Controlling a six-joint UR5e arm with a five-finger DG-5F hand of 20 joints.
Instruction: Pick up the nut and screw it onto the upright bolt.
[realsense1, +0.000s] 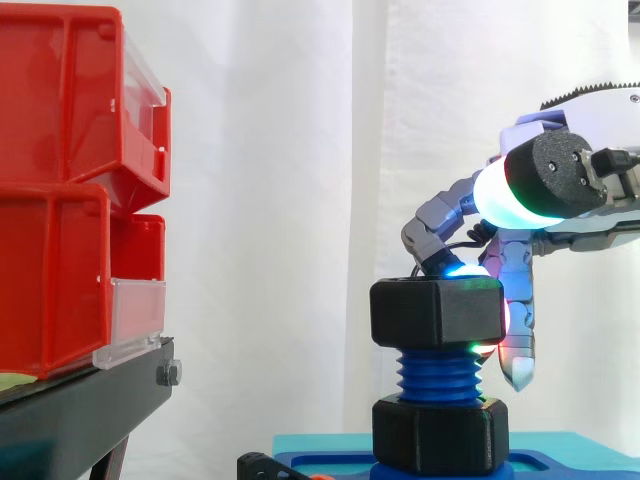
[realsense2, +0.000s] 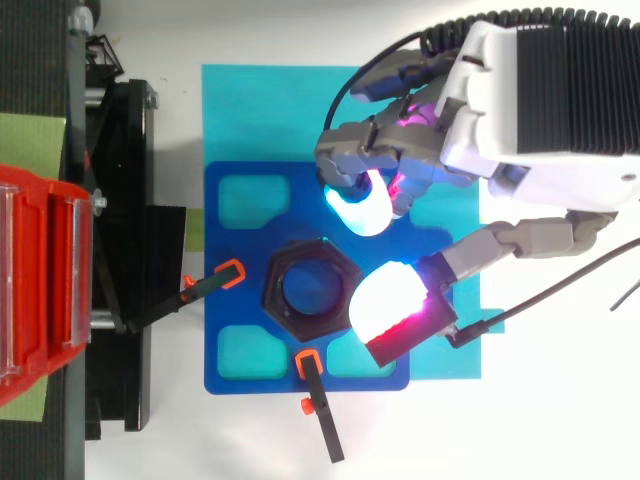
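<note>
White curtain backs the work, with red bins on a black stand at left. On a blue base plate over a cyan mat, the blue threaded bolt stands upright. The black hex nut sits level on its top, bore vertical along the bolt, bare thread separating it from a lower black nut. The hand meets the nut's right side; whether it grips I cannot tell
</note>
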